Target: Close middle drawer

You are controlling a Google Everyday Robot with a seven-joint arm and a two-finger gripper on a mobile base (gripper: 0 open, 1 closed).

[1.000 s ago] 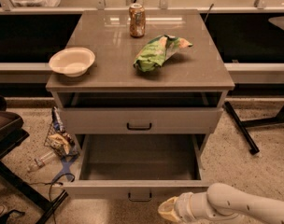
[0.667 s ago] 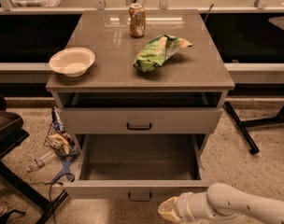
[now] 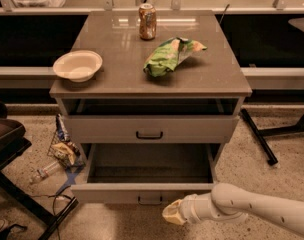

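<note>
Camera view, and the cabinet [image 3: 117, 54] fills it: a smooth grey-brown top with a soft sheen and square edges. On it are a pale, round, shallow bowl [image 3: 77, 65] at left, a metal can [image 3: 147, 21] upright at the back, and a crinkled green bag [image 3: 171, 55] lying near the middle. The upper drawer [image 3: 102, 129] is shut, a dark open shelf above it. The middle drawer [image 3: 107, 193] is pulled well out, flat front low in view, small dark loop handle [image 3: 150, 200] at centre, its bare matte floor showing. The gripper [image 3: 173, 214], cream and rounded on a smooth white arm [image 3: 257, 211], sits just below and right of that handle; wide or narrow, I cannot tell. At left a wire basket [image 3: 67, 151] holds crumpled wrappers.
</note>
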